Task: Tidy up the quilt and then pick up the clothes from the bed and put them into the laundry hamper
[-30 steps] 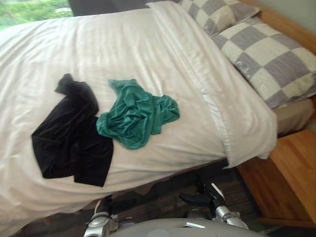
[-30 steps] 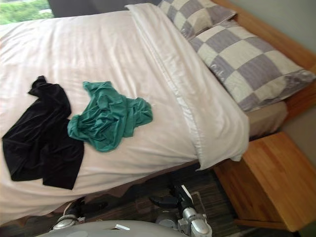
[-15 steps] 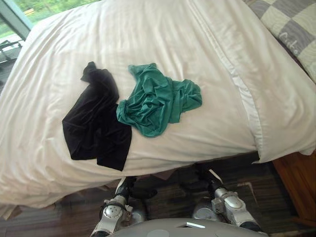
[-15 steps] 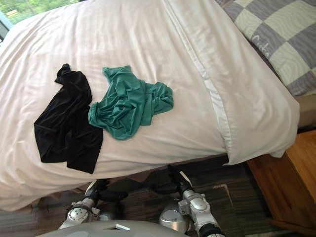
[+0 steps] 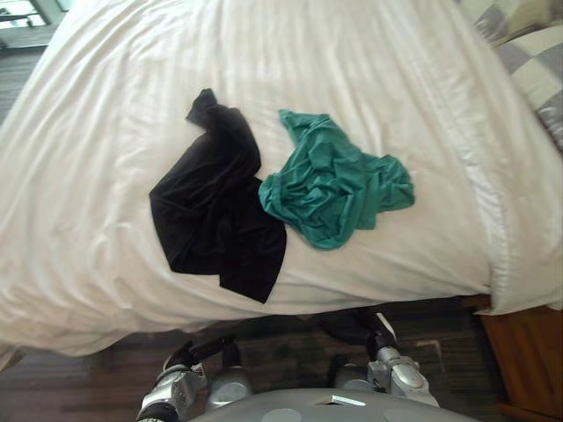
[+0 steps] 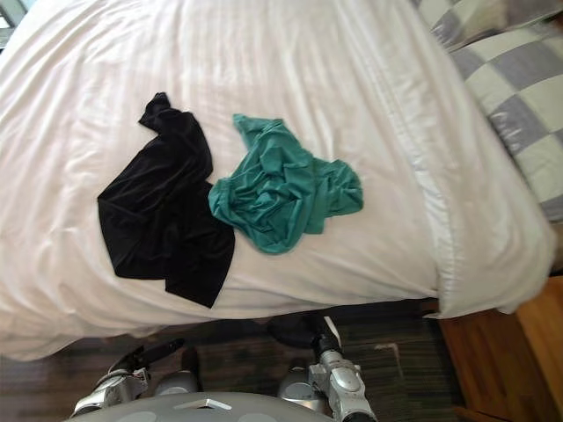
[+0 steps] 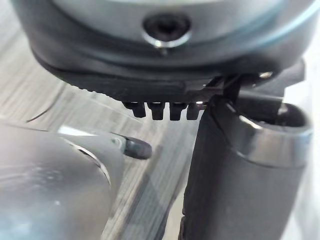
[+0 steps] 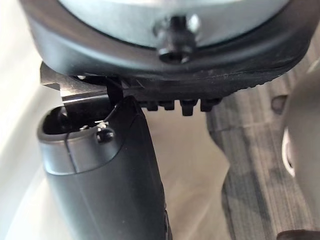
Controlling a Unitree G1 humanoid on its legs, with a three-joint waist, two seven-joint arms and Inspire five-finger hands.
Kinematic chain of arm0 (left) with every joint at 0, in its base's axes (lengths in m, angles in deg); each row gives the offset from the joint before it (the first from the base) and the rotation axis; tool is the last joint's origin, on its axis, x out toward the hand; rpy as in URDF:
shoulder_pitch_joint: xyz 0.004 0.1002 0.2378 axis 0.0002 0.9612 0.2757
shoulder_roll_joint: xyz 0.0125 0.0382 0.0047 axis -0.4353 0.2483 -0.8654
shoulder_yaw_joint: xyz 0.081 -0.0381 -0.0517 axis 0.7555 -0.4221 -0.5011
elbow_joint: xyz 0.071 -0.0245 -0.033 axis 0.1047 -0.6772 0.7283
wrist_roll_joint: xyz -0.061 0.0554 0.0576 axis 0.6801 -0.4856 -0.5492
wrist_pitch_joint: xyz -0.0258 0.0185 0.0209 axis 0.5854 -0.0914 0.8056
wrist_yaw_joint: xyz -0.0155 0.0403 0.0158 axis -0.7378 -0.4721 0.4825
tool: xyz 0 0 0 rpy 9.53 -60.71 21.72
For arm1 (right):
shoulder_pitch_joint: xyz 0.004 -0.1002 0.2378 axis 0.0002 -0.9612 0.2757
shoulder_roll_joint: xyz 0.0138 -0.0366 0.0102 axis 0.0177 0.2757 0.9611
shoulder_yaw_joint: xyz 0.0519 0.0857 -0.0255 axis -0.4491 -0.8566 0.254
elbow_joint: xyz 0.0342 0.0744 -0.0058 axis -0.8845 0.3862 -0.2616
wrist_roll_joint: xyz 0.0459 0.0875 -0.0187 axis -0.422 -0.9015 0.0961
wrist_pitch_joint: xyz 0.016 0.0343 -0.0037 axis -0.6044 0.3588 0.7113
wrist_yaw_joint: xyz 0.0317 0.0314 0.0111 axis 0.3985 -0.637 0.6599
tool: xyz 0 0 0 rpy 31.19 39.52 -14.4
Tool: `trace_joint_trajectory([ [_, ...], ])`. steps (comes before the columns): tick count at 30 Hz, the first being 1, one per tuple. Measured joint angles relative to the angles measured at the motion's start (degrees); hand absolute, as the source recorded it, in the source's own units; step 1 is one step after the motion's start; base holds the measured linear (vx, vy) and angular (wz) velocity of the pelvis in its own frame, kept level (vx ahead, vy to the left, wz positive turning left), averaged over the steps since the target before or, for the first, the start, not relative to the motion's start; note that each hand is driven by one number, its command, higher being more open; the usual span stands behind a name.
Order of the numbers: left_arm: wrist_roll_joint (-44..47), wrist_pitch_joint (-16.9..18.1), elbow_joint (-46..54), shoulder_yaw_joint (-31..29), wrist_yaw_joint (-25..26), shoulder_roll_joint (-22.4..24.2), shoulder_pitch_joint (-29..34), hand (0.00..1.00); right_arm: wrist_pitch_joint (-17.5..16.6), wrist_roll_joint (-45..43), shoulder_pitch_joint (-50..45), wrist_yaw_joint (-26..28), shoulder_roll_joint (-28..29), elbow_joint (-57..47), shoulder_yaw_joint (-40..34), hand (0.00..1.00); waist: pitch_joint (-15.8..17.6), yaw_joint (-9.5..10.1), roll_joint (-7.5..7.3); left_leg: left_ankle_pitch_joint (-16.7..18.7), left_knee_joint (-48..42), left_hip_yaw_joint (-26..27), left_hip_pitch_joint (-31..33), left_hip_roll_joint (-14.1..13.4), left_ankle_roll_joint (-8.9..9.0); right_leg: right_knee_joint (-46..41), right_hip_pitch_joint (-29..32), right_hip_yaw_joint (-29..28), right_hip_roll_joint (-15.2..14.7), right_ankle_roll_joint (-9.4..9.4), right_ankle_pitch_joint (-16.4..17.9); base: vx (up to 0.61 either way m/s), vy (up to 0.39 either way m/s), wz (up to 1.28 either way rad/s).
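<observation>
A white quilt (image 5: 114, 158) lies spread flat over the bed. On it, near the front edge, a black garment (image 5: 215, 207) lies crumpled, and a green garment (image 5: 339, 189) is bunched up touching its right side. My left hand (image 6: 145, 355) hangs low in front of the bed edge, below the black garment, with fingers straight and nothing in it. My right hand (image 6: 295, 331) hangs low under the bed edge, below the green garment, and holds nothing. In the wrist views the left thumb (image 7: 235, 175) and the right thumb (image 8: 110, 180) stand out straight over the floor.
Grey-and-cream checked pillows (image 6: 519, 114) lie at the bed's right end, past the quilt's folded edge (image 6: 422, 185). A wooden nightstand (image 6: 519, 352) stands at the lower right. Dark striped floor (image 5: 299, 352) runs between me and the bed.
The whole picture has shifted right and the pillows slid toward the edge, so the camera has moved. The garments lie as before on the quilt. Both hands stay low.
</observation>
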State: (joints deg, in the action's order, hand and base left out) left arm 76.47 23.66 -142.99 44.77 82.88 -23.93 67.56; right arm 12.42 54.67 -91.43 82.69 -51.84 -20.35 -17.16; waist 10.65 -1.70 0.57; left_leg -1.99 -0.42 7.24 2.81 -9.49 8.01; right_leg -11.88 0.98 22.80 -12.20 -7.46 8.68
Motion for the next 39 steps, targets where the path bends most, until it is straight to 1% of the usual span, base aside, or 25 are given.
trace_joint_trajectory([
  [1, 6.94, 0.09, -0.99, -4.2, 1.7, 0.58, 1.04, 1.0, 0.97, -3.44, -0.06, -0.93, 0.31, 1.19, -3.0, 1.0, -0.15, 0.08, 0.25, -0.7, 0.82, -0.22, -0.1, 0.0, -0.17, 0.0, -0.41, 0.8, 0.09, 0.01, 0.01, 0.01, -0.036, 0.34],
  [2, 11.8, 0.2, -1.45, -10.52, 2.74, 1.35, 2.31, 1.0, 1.8, -7.22, -0.33, -1.96, 0.87, 2.2, -8.1, 1.0, 0.03, 0.33, -0.09, -1.12, 1.41, -0.11, -0.52, -0.05, -0.16, 0.04, -0.9, 0.89, 0.19, 0.02, 0.01, 0.01, -0.032, 0.26],
  [5, 18.58, 2.31, -1.94, -29.38, 6.47, 3.13, 5.35, 1.0, 2.64, -13.77, -3.51, -3.97, 1.6, 2.21, -23.09, 1.0, -0.21, 2.72, -1.41, -1.34, 3.35, 1.74, -3.66, 0.01, 0.17, 0.45, -2.86, 0.47, 0.04, 0.02, -0.01, 0.02, 0.007, -0.05],
  [6, 19.35, 2.88, -1.87, -33.67, 7.37, 3.06, 5.85, 1.0, 2.62, -14.38, -4.37, -4.14, 1.58, 2.17, -25.78, 1.0, -0.5, 2.97, -1.82, -1.34, 3.74, 1.97, -4.26, 0.07, 0.19, 0.78, -3.32, 0.48, 0.06, 0.01, -0.02, 0.02, 0.022, -0.05],
  [7, 20.11, 4.0, -1.46, -40.74, 8.79, 2.77, 6.38, 1.0, 2.6, -14.69, -5.71, -4.33, 1.58, 1.97, -30.0, 1.0, -1.28, 3.02, -2.35, -1.22, 3.91, 2.05, -4.46, 0.14, 0.3, 1.24, -3.79, 0.59, 0.07, -0.08, -0.07, 0.0, 0.0, 0.0],
  [8, 22.15, 6.56, 0.05, -50.89, 11.18, 1.32, 6.74, 1.0, 2.3, -14.89, -7.36, -5.02, 1.23, 1.79, -36.85, 1.0, -2.15, 3.19, -2.68, -1.01, 4.84, 2.49, -5.13, 0.15, 0.32, 1.61, -4.43, 0.73, 0.09, -0.14, -0.1, 0.0, 0.0, 0.0],
  [10, 23.83, 8.53, 2.6, -58.39, 12.19, -1.2, 7.25, 1.0, 2.22, -15.37, -8.7, -6.15, -0.39, 1.76, -42.74, 1.0, -3.47, 3.16, -3.24, -0.72, 5.47, 2.83, -5.76, 0.17, 0.14, 2.41, -5.36, 0.98, 0.17, -0.49, -0.3, 0.0, 0.0, 0.0],
  [11, 25.31, 10.05, 5.62, -62.84, 12.45, -4.83, 7.25, 1.0, 1.3, -17.44, -9.78, -6.94, -3.06, 1.61, -47.34, 1.0, -4.26, 3.31, -3.39, -0.31, 5.5, 3.4, -6.54, 0.18, 0.49, 3.15, -6.56, 1.33, 0.15, -0.68, -0.4, 0.0, 0.01, 0.03],
  [13, 27.13, 11.94, 8.8, -66.02, 12.67, -9.3, 6.88, 1.0, -0.42, -18.94, -10.26, -7.79, -6.22, 0.98, -50.85, 1.0, -5.72, 3.22, -3.33, -0.11, 5.51, 3.47, -6.49, 0.27, 0.74, 3.74, -6.86, 1.51, 0.15, -0.7, -0.41, 0.0, 0.008, 0.04],
  [15, 28.75, 16.47, 10.59, -69.68, 14.57, -20.67, 5.22, 1.0, -2.91, -19.86, -9.82, -7.79, -12.82, -1.89, -54.94, 1.0, -7.48, 2.73, -2.73, -0.51, 5.51, 3.43, -6.41, 0.35, 0.34, 5.08, -7.32, 1.51, 0.41, -1.01, -0.66, 0.0, 0.0, 0.0],
  [16, 28.41, 17.37, 10.59, -69.87, 15.17, -23.89, 4.87, 1.0, -3.32, -19.84, -9.7, -7.77, -14.64, -3.09, -55.43, 1.0, -7.8, 2.59, -2.53, -0.72, 5.5, 3.41, -6.41, 0.4, 0.62, 5.1, -7.33, 1.43, 0.4, -1.12, -0.76, 0.0, 0.0, 0.0],
  [17, 25.84, 19.8, 10.79, -69.67, 15.8, -31.07, 4.16, 1.0, -4.05, -19.95, -8.93, -7.47, -19.22, -6.26, -55.9, 1.0, -8.7, 2.06, -2.11, -1.01, 5.47, 3.31, -6.39, 0.49, 0.7, 5.2, -7.31, 1.21, 0.4, -1.32, -1.34, 0.0, 0.0, 0.0],
  [18, 25.39, 20.38, 11.13, -69.46, 15.89, -32.46, 3.92, 1.0, -4.07, -19.95, -8.72, -7.43, -20.17, -7.06, -55.89, 1.0, -8.89, 2.0, -2.04, -1.13, 5.47, 3.31, -6.38, 0.52, 0.68, 5.25, -7.31, 1.18, 0.39, -1.33, -1.36, 0.0, 0.0, 0.0],
  [20, 20.96, 24.29, 16.06, -65.39, 16.12, -40.81, 1.4, 1.0, -4.05, -20.1, -6.76, -6.26, -26.45, -15.47, -54.04, 1.0, -10.57, 1.5, -2.0, -1.34, 5.29, 3.22, -6.42, 0.64, 0.58, 5.55, -7.39, 1.11, 0.4, -1.3, -1.65, 0.0, 0.0, 0.0],
  [21, 19.57, 25.35, 17.25, -63.25, 16.09, -42.45, 1.03, 1.0, -4.04, -20.13, -6.43, -5.99, -27.78, -18.34, -52.71, 1.0, -10.95, 1.44, -2.05, -1.4, 5.29, 3.2, -6.39, 0.66, 0.58, 5.72, -7.44, 1.1, 0.41, -1.35, -1.79, -0.01, 0.006, -0.03],
  [23, 16.38, 27.21, 24.07, -54.3, 15.43, -45.62, -1.32, 1.0, -3.17, -19.17, -4.77, -4.51, -32.63, -30.89, -46.84, 1.0, -11.57, 1.17, -0.84, -1.63, 5.29, 3.45, -6.3, 0.68, 0.47, 6.21, -7.06, 0.61, 0.51, -1.23, -2.4, -0.04, 0.022, -0.07],
  [24, 14.08, 28.39, 25.94, -52.35, 15.7, -45.71, -2.61, 1.0, -2.46, -18.8, -4.04, -4.06, -33.65, -33.55, -45.44, 1.0, -11.54, 1.0, -0.73, -1.68, 5.29, 3.49, -6.31, 0.69, 0.45, 6.28, -6.81, 0.6, 0.5, -1.28, -2.46, -0.06, 0.029, -0.03],
  [26, 3.83, 29.81, 30.57, -45.66, 17.02, -47.22, -9.25, 1.0, -2.08, -18.73, -0.53, -0.92, -36.39, -38.69, -38.24, 1.0, -11.61, 0.63, -0.67, -1.86, 5.29, 3.94, -6.48, 0.42, 0.49, 6.5, -6.63, 0.01, 0.87, -1.33, -2.63, -0.06, 0.015, -0.08],
  [27, 2.95, 29.74, 30.55, -43.97, 16.93, -48.04, -10.64, 1.0, -2.16, -18.75, 0.58, -0.13, -36.54, -39.02, -36.28, 1.0, -11.64, 0.6, -0.69, -1.87, 5.29, 4.32, -6.57, 0.27, 0.52, 6.5, -6.4, -0.45, 1.03, -1.23, -2.73, -0.03, 0.001, -0.19],
  [28, 2.54, 29.64, 30.54, -42.98, 16.61, -48.51, -11.46, 1.0, -2.28, -18.75, 1.45, 0.47, -36.54, -39.08, -34.95, 1.0, -11.67, 0.6, -0.77, -1.87, 5.29, 4.72, -6.69, 0.13, 0.52, 6.49, -6.17, -0.93, 1.17, -1.15, -2.83, -0.02, 0.003, -0.45],
  [29, 0.31, 28.2, 30.32, -38.26, 13.95, -49.09, -14.92, 1.0, -2.72, -18.13, 3.98, 2.67, -35.22, -40.09, -28.54, 1.0, -11.66, 0.11, -1.13, -1.86, 5.27, 6.29, -7.13, -0.1, 0.54, 7.04, -5.6, -2.69, 1.5, -1.02, -3.59, -0.02, 0.005, -0.46],
  [33, -8.59, 25.45, 30.49, -29.81, 7.71, -47.09, -15.2, 1.0, -3.14, -12.23, 3.61, 4.82, -26.69, -45.0, -23.02, 1.0, -11.59, -1.54, -1.19, -1.78, 5.21, 9.1, -7.27, 0.01, 0.61, 7.13, -4.02, -5.66, 1.5, -0.89, -4.57, 0.01, 0.018, -0.44],
  [35, -14.87, 24.51, 30.78, -25.92, 6.11, -44.41, -15.25, 1.0, -3.13, -11.36, 3.33, 5.53, -23.64, -45.73, -20.49, 1.0, -11.39, -2.39, -1.14, -1.72, 5.2, 10.26, -7.65, 0.11, 0.52, 7.4, -3.6, -7.1, 1.5, -0.93, -5.1, 0.0, 0.023, -0.35],
  [37, -21.74, 22.24, 33.39, -22.29, 4.82, -39.09, -15.23, 1.0, -2.32, -9.48, 2.86, 6.68, -22.17, -47.95, -18.84, 1.0, -10.6, -3.32, -0.99, -1.58, 5.21, 11.58, -8.5, 0.16, 0.31, 7.85, -3.63, -8.56, 1.5, -0.98, -5.55, -0.01, 0.024, -0.36],
  [39, -27.96, 19.47, 36.87, -17.63, 2.37, -33.3, -15.15, 1.0, -2.11, -9.47, 1.21, 7.38, -22.11, -54.54, -18.18, 1.0, -9.26, -3.85, -0.47, -1.33, 5.22, 12.67, -9.26, 0.14, 0.09, 7.94, -3.57, -9.87, 1.63, -1.0, -5.94, -0.03, 0.02, -0.28],
])
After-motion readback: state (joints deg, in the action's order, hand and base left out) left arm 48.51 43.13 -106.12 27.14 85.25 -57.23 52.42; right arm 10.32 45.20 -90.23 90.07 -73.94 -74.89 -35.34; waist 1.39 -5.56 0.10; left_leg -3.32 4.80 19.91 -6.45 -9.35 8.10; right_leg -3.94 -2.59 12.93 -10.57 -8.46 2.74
